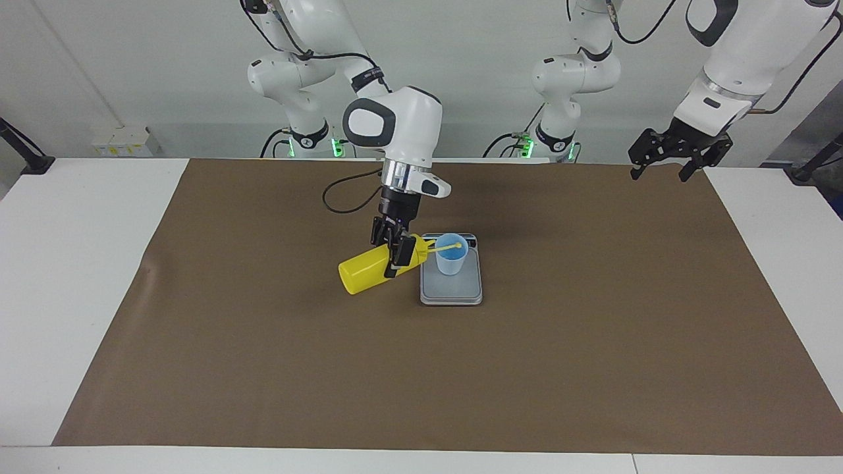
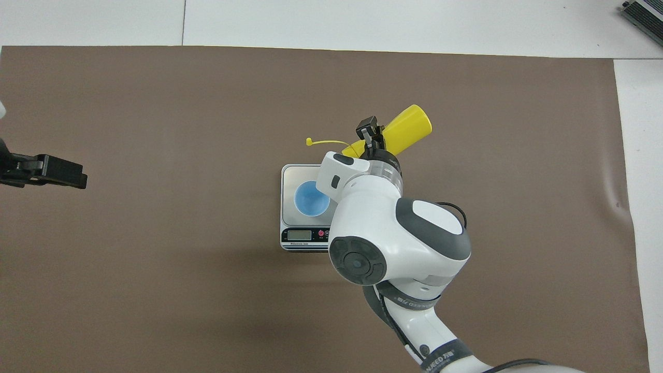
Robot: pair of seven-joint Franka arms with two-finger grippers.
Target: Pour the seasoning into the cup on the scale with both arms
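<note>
Facing view: right gripper (image 1: 395,253) clamps bottle (image 1: 369,270) beside cup (image 1: 452,254) | left gripper (image 1: 672,158) apart, waiting.

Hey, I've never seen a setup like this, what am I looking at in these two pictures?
Two white jointed robot arms work at a table covered by a brown mat. One picture faces them from across the table; the other looks steeply down from above their end. On the mat lies a flat silver-grey kitchen scale, with a small light-blue plastic cup standing on it. The right gripper is shut on a yellow plastic squeeze bottle, tipped on its side, nozzle end toward the cup. The left gripper waits open, raised over the mat's edge at its own end.
</note>
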